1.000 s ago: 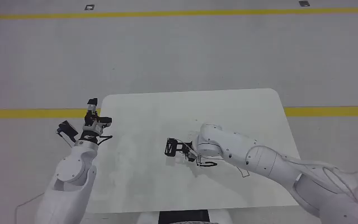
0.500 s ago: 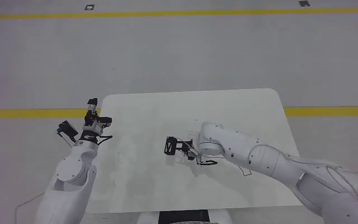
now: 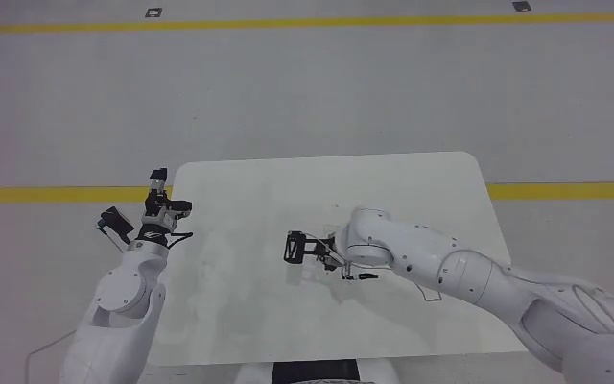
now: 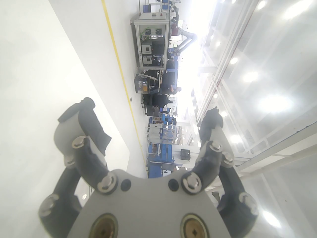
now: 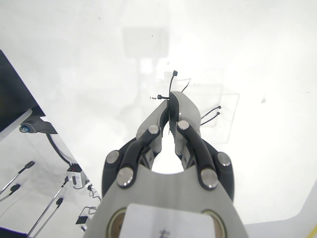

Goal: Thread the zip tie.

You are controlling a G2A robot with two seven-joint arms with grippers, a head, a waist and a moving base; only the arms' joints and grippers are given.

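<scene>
In the top view, my right jaws hung low over the middle of the worktop (image 3: 413, 182), and the left jaws hung at its left edge, clear of the work. In the left wrist view those jaws stood wide and empty. In the right wrist view the jaws pinched the zip tie (image 5: 172, 85), its head poking past the tips, free for threading, I judged. Spare ties (image 5: 210, 115) lay near.

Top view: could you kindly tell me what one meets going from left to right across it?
The left gripper, open, at the table's left edge → the right gripper, shut on the zip tie, over the table's middle.
</scene>
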